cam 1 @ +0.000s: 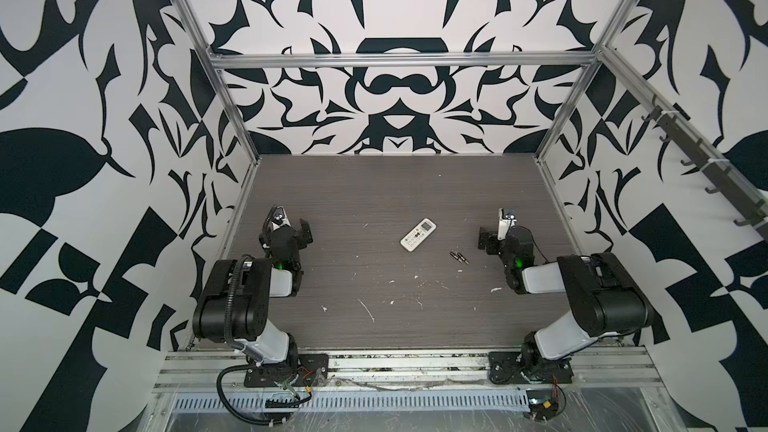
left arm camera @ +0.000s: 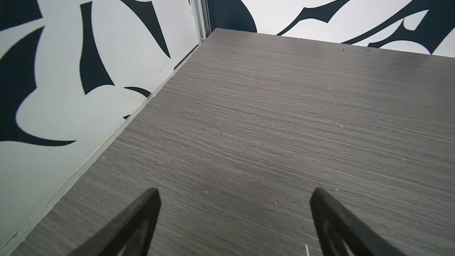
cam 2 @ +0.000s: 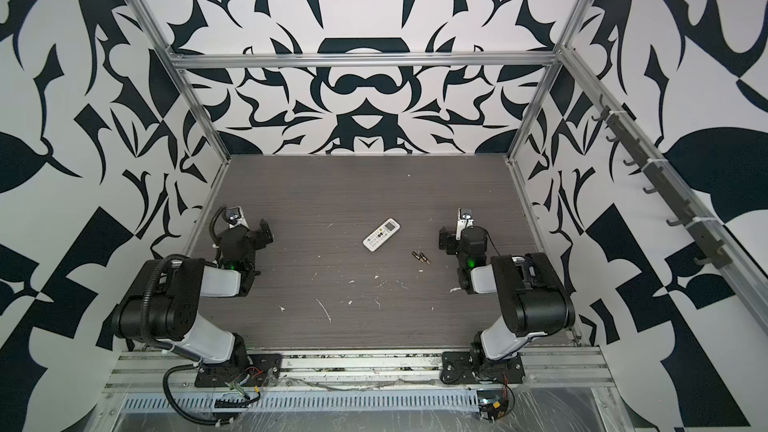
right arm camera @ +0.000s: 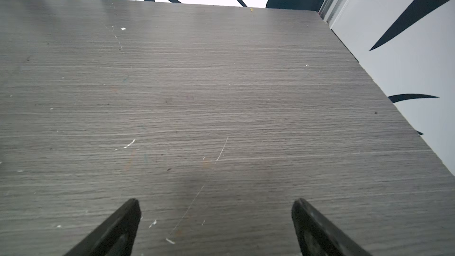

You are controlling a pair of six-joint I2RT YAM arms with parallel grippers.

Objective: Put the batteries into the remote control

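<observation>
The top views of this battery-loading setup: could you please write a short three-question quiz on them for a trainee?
1. True or false: the slim white plastic remote control lies button side up on the grey wood-grain table.
2. Multiple choice: the two small dark cylindrical batteries lie nearer to which? A) left tool B) right tool
3. Fill in: both tools stand ___ and hold nothing.

Key: 1 true; 2 B; 3 open.
</observation>
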